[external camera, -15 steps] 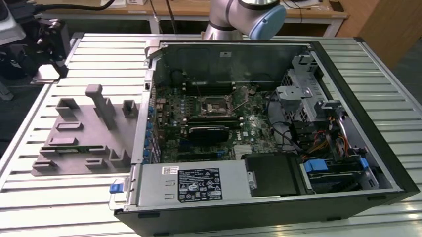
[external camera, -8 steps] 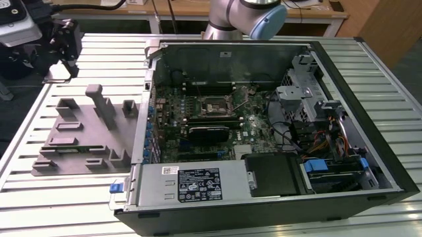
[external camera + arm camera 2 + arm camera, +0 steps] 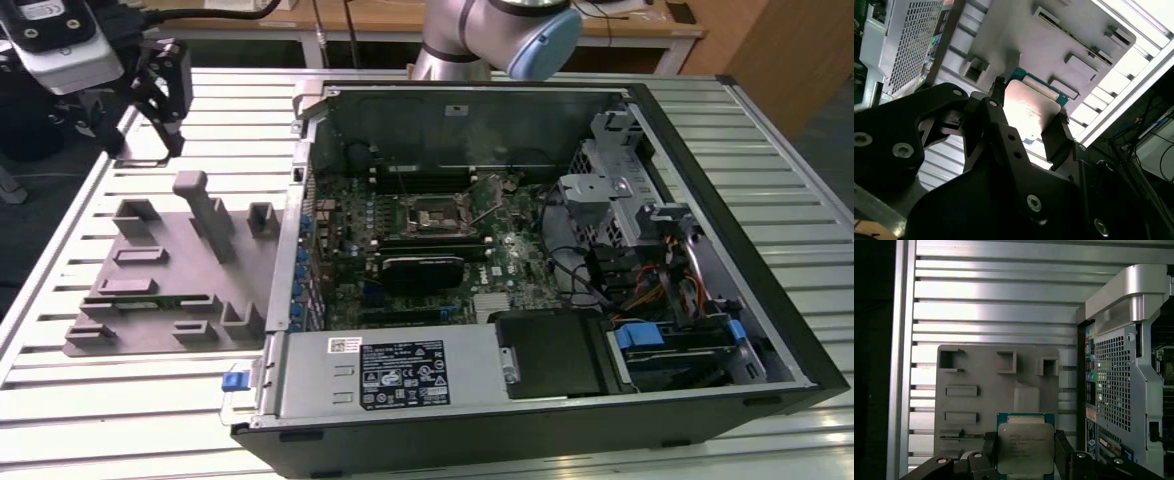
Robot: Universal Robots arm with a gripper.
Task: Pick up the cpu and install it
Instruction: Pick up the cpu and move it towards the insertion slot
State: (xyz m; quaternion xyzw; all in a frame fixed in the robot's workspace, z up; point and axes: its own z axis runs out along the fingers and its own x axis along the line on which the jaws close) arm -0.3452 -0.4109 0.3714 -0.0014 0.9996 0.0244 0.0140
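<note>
Jaws are clenched on the cpu [image 3: 1025, 447], one black finger [image 3: 1064, 455] on each of two opposite edges. That makes sense to me: pinching it by the rim keeps the shiny metal lid facing the first wrist view and leaves the underside untouched. In the second wrist view the chip [image 3: 1029, 107] catches the light between the same fingers.

Looks to me like it's hanging in the air and not sitting in anything, since from the room camera the whole head is up above the far end of the slatted table [image 3: 80, 400], near the grey tray [image 3: 160, 275].

That tray is a moulded holder with a bunch of pockets and posts. The pockets I can make out in the first wrist view look bare, though a couple are too shadowed to call.

Next to it, the open computer case [image 3: 467, 120] lies on its side so the motherboard [image 3: 354, 220] faces up. The square socket [image 3: 434, 215] in the middle looks unfilled, my guess anyway. A power supply [image 3: 387, 370] and a tangle of cables [image 3: 641, 280] are in there too.
</note>
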